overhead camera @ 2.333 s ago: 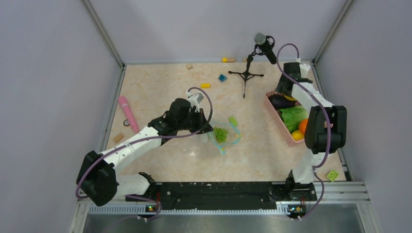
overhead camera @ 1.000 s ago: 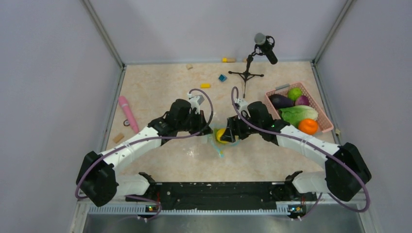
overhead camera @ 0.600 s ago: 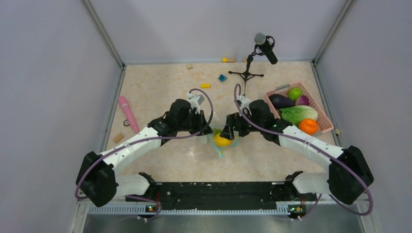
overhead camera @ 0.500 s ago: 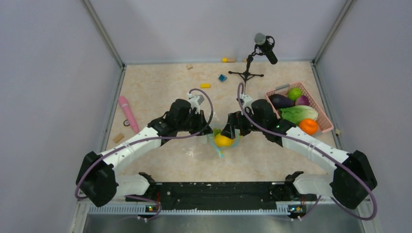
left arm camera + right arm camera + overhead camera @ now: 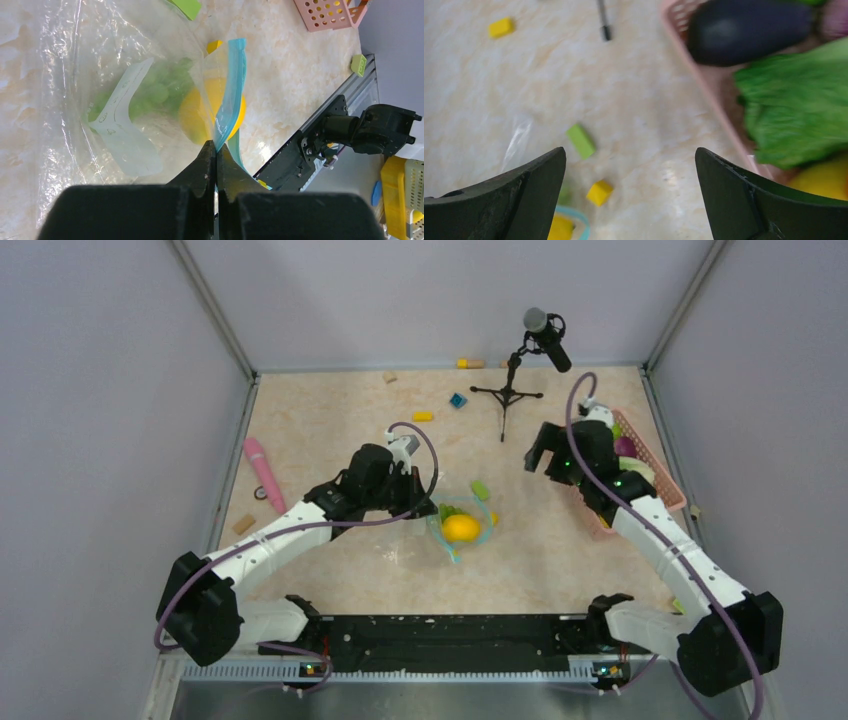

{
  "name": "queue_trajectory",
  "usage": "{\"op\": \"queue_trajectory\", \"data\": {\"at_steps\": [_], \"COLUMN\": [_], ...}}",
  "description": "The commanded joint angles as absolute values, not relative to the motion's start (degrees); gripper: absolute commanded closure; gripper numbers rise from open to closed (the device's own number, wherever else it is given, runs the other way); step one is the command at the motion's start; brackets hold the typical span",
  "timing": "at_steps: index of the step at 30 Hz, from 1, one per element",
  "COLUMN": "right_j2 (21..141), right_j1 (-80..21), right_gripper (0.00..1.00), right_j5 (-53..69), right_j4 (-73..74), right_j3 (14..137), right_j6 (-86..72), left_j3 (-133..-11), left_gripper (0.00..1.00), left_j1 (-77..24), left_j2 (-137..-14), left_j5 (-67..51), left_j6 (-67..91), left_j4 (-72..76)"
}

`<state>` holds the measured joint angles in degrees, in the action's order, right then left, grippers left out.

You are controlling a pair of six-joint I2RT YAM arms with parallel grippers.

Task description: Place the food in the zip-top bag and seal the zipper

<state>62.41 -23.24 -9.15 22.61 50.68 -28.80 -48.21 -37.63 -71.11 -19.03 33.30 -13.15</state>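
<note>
The marble-patterned table (image 5: 330, 430) carries everything. At its three o'clock side sits the pink basket (image 5: 716, 100), holding food not yet moved: a leafy green lettuce (image 5: 799, 105), a dark eggplant (image 5: 749, 30) and a yellow-orange piece at the right wrist view's five o'clock corner.

Near the table's centre lies the zip-top bag (image 5: 75, 75), its mouth held up and open. The left gripper (image 5: 214, 147) is clamped tight on the mouth edge, fingers pressed together with film between them. The right gripper (image 5: 629, 155) is spread wide and carries nothing; it hangs over bare table at the bag's two o'clock, just beside the basket.

Inside the bag rest a yellow lemon (image 5: 460, 528) and a green grape cluster (image 5: 160, 90). The teal zipper (image 5: 230, 85) stands unsealed, rising from the left gripper's pinch toward twelve o'clock in the left wrist view.

By my reckoning the task is under halfway: two pieces are bagged, several wait in the basket, and sealing has not begun.
</note>
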Motion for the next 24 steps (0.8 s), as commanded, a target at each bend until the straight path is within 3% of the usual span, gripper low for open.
{"op": "queue_trajectory", "data": {"at_steps": [1, 9, 16, 20, 24], "right_j2": [62.4, 62.9, 69.2, 73.9, 77.4], "right_j1": [-16.0, -16.9, -25.9, -27.4, -28.3], "right_gripper": [0.01, 0.16, 0.23, 0.40, 0.68], "right_j5": [-14.5, 20.0, 22.9, 21.0, 23.7], "right_j4": [25.6, 13.6, 5.1, 1.3, -5.6], "right_j3": [52.7, 40.3, 34.5, 34.3, 33.7], "right_j6": [-32.8, -27.4, -29.2, -32.1, -35.1], "left_j3": [-47.6, -47.6, -48.1, -47.7, -47.5], "left_gripper": [1.00, 1.00, 1.00, 1.00, 1.00], "left_j1": [-37.8, -37.8, -37.8, -37.9, -37.8], "left_j2": [-70.5, -71.0, -71.9, -71.6, -70.9], "left_j5": [-18.7, -18.6, -19.6, -19.6, -19.6], "left_j6": [32.9, 33.4, 33.3, 33.8, 33.9], "left_j4": [-11.9, -11.8, -11.6, -11.4, -11.5]}}
